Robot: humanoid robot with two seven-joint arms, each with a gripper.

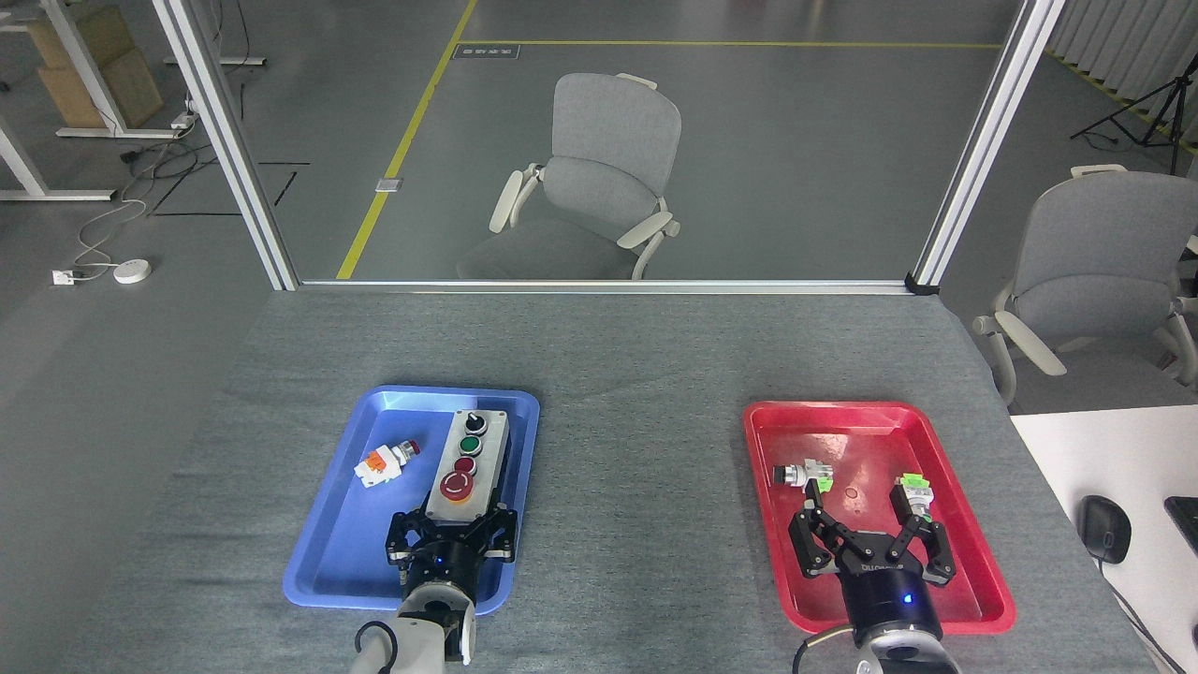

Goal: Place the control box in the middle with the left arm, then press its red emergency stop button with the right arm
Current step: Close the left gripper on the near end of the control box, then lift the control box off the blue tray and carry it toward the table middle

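Control box (468, 464) lying in blue tray (328, 524), lengthwise toward the robot, right of tray centre, not yet in the middle (636, 487). Left end effector (453, 520) closing around the near end of the box, fingers flanking its long sides; whether gripping firmly or merely touching, impossible to tell from this view. Box judged rigid and moderately heavy for its size: hard shell on a black base, smooth sides likely somewhat slippery, not fragile save for the protruding controls. Best held across the flat side walls at the near end, below the red emergency stop button (457, 485), avoiding the knob and buttons on top; holding so far from the box's centre risking a tilt when lifting. Blue tray also containing a loose white-and-orange switch (384, 462), well apart from the box on its left. Red tray (973, 599) carrying two small green-and-white parts (803, 476) and (913, 490). Right end effector (872, 535) hovering over the red tray with fingers spread wide, holding nothing. Raised tray rim needing clearing before any sideways carrying.
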